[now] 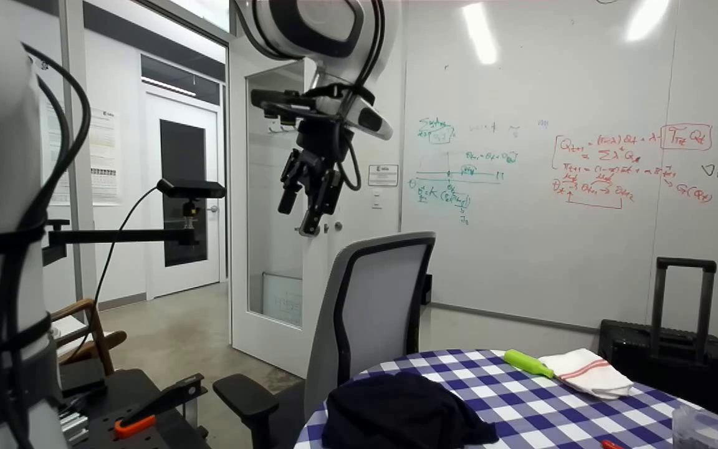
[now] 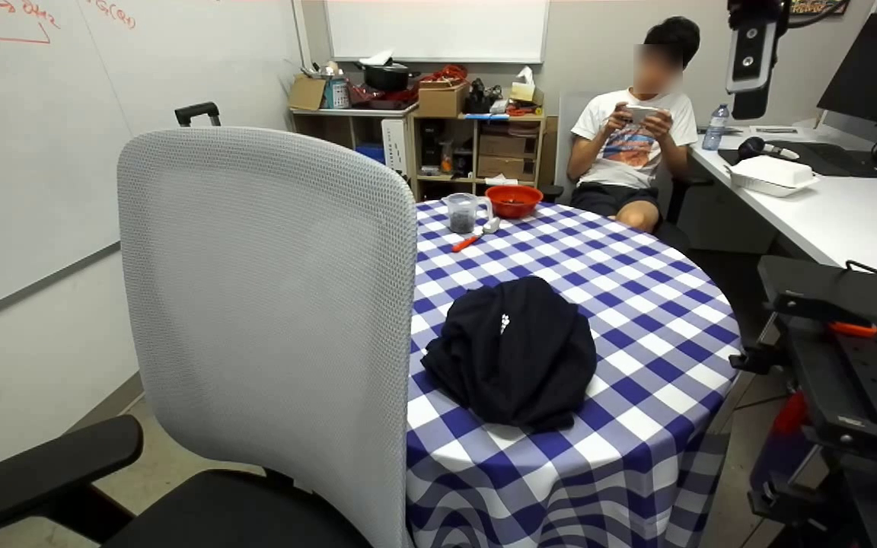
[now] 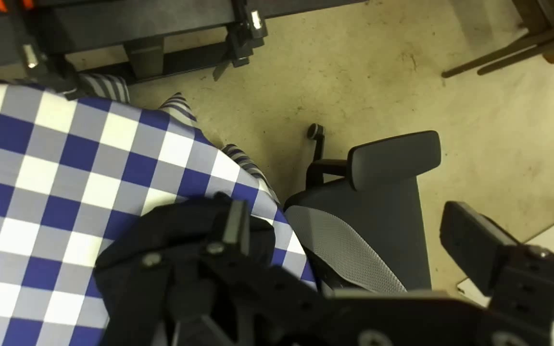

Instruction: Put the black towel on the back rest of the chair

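Observation:
The black towel lies crumpled on the checked round table (image 2: 636, 304), near the chair; it shows in both exterior views (image 1: 402, 411) (image 2: 518, 354). In the wrist view the towel (image 3: 161, 226) is partly hidden behind a finger. The chair's grey mesh back rest stands upright beside the table in both exterior views (image 1: 374, 318) (image 2: 263, 289); the wrist view shows it from above (image 3: 339, 245). Nothing hangs on it. My gripper (image 1: 298, 214) is open and empty, pointing down, higher than the back rest. In the wrist view its fingers (image 3: 351, 234) are wide apart.
A green-handled item (image 1: 527, 363) and a striped white cloth (image 1: 586, 374) lie on the table. A measuring cup (image 2: 463, 213), red bowl (image 2: 513, 202) and red-handled spoon (image 2: 469, 241) stand farther along. The chair armrest (image 3: 395, 158) juts out. A person (image 2: 633, 144) sits beyond the table.

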### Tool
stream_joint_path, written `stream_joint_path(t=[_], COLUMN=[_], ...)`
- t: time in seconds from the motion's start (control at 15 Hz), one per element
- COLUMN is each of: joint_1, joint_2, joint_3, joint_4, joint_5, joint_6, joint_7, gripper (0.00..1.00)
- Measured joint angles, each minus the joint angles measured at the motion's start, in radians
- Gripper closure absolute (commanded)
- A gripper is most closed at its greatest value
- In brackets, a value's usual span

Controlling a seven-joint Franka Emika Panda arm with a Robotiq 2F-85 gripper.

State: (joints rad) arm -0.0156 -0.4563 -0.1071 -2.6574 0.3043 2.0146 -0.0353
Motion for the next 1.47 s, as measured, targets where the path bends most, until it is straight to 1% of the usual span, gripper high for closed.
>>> stream_joint_path(t=[0.13,0.4,0.53,0.6,0.87,1.07,1.2,1.47], joint_1=[0.001,0.001,0.001,0.001,0.018,0.024,0.024,0.028], joint_2=[-0.01,-0.005,0.012,0.032,0.182,0.314,0.398,0.545], joint_3=[0.014,0.018,0.03,0.043,0.129,0.174,0.184,0.183], joint_4=[-0.026,-0.03,-0.026,-0.023,0.011,0.054,0.081,0.133], joint_5=[0.041,0.05,0.05,0.065,0.148,0.16,0.15,0.088], joint_6=[0.034,0.043,0.052,0.077,0.286,0.469,0.566,0.67], joint_7=[0.038,0.057,0.112,0.157,0.369,0.525,0.621,0.783], gripper=[0.0,0.0,0.0,0.0,0.0,0.0,0.0,0.0])
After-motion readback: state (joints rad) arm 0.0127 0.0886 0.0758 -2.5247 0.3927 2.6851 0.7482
